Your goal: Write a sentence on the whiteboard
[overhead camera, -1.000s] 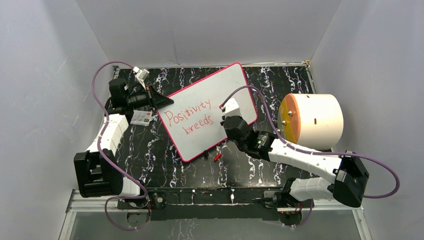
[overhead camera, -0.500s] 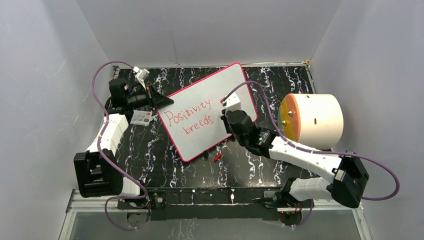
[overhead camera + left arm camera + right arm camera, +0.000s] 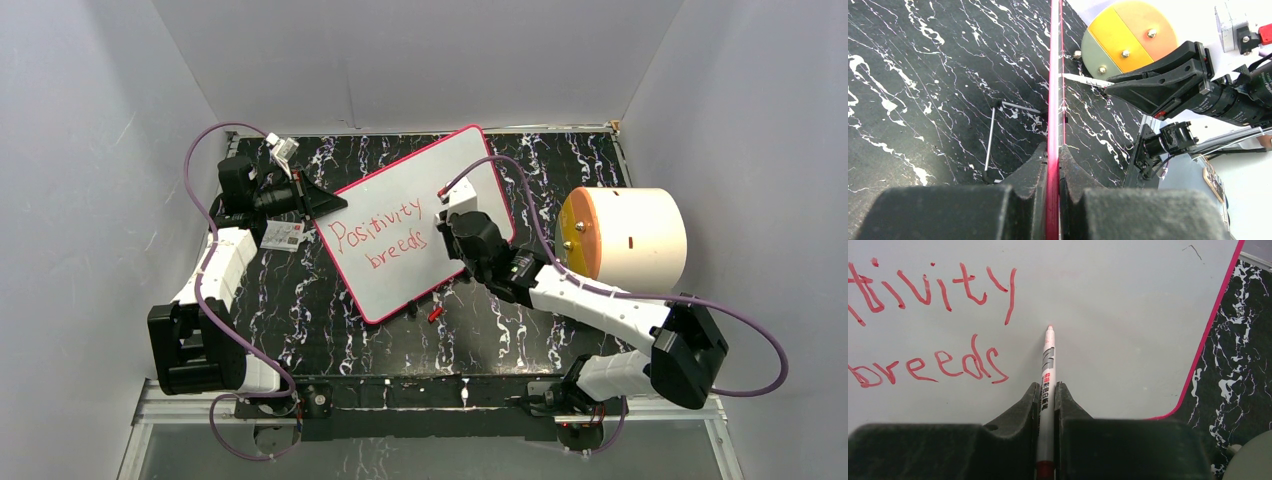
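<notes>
The whiteboard (image 3: 400,215) lies tilted on the black marbled table, pink-red frame all round. On it the sentence (image 3: 385,235) reads "Positivity breeds" in red, in two slanted lines. My left gripper (image 3: 322,200) is shut on the board's left edge; in the left wrist view the red frame (image 3: 1053,100) runs between the jaws. My right gripper (image 3: 447,235) is shut on a white red-tipped marker (image 3: 1048,370), over the board's right part. The marker tip sits right of "breeds" (image 3: 948,365), below the "y".
A large white cylinder with an orange-yellow face (image 3: 625,240) lies at the right of the table. A small white printed card (image 3: 283,235) lies left of the board. A red marker cap (image 3: 434,314) lies near the board's front edge. A thin metal rod (image 3: 990,145) shows under the board.
My right gripper with the marker has shifted a little up and toward the far side over the board's right part. The writing and the left gripper are unchanged.
</notes>
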Available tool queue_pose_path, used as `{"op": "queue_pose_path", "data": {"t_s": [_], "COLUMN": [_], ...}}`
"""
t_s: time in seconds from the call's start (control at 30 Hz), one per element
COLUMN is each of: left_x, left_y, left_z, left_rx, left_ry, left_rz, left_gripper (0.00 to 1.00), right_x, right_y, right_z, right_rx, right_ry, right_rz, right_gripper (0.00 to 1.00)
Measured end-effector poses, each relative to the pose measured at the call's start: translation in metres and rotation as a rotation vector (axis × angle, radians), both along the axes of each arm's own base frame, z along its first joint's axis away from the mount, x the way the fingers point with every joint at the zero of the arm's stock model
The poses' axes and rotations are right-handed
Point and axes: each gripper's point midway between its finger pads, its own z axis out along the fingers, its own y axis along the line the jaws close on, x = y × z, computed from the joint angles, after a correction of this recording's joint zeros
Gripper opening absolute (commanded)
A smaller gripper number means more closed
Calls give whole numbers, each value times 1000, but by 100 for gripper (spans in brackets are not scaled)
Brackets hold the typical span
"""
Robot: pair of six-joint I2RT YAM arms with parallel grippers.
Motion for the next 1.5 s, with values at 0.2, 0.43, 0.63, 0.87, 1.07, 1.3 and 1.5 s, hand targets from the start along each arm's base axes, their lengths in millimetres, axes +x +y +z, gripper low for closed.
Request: {"op": "queue_pose_path", "data": {"t_s": [0.2,0.43,0.63,0.87,1.07,1.3,1.5], "left_x": [1,1,0,0,0,0,0], "left_y": [0,0,0,0,0,0,0], "left_z": [0,-1,0,0,0,0,0], "left_rx": [1,1,0,0,0,0,0], "left_ry": [2,2,2,2,2,2,2], "left_rz": [2,2,1,1,1,1,1], "left_gripper": [0,0,0,0,0,0,0], "right_x": [1,1,-2,-3,-4,-5,-4], "right_y": [0,-4,-9,-10,-11,-10,-9], "right_z": [-1,-3,0,2,0,-1,-5], "right_rx": [1,-10,-13,-10,-18,-11,-19], "right_ry": [8,24,27,25,33,37,46], "right_rz": [-1,-7,-9,-8,-5,-5,-7], "right_gripper": [0,0,0,0,0,0,0]}}
